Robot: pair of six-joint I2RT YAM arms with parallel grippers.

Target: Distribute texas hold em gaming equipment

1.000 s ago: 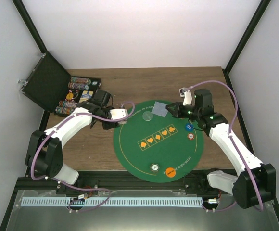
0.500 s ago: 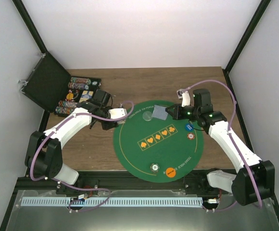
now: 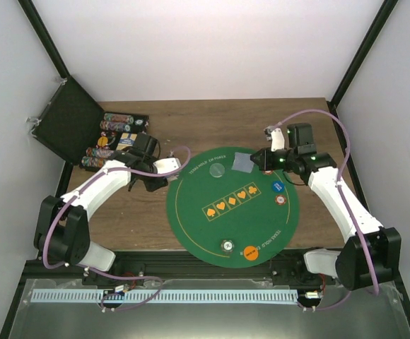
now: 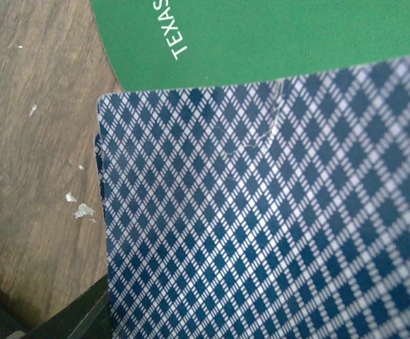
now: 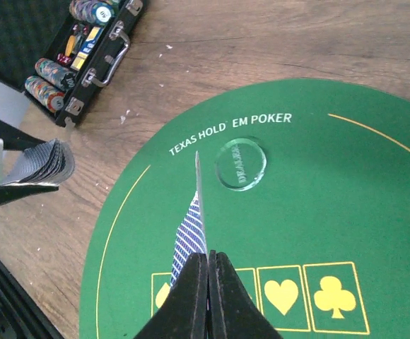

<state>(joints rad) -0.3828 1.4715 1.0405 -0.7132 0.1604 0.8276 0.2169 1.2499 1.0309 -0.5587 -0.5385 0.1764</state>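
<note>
Brown wooden table (image 3: 212,120) carried a round green poker mat (image 3: 212,226), with an open case (image 3: 71,127) of tokens at its far left. Left arm (image 3: 106,180) hung just beside the mat's left rim, jaws clamped on a deck (image 5: 46,164) of blue-backed cards. Right arm (image 3: 332,191) reached over the mat's far side, jaws pressed together on a single card (image 5: 189,236) pinched by one edge, near a clear token (image 5: 240,164).

That thin grip looked the weak point: the card could twist free and land on the token or face up. The fanned deck could shed cards onto the wood.

Only the right wrist view showed the deck's splayed edges between the left jaws. The left wrist view gave mostly patterned card back. Overhead alone took in the blue token (image 3: 278,187) and orange token (image 3: 251,251).
</note>
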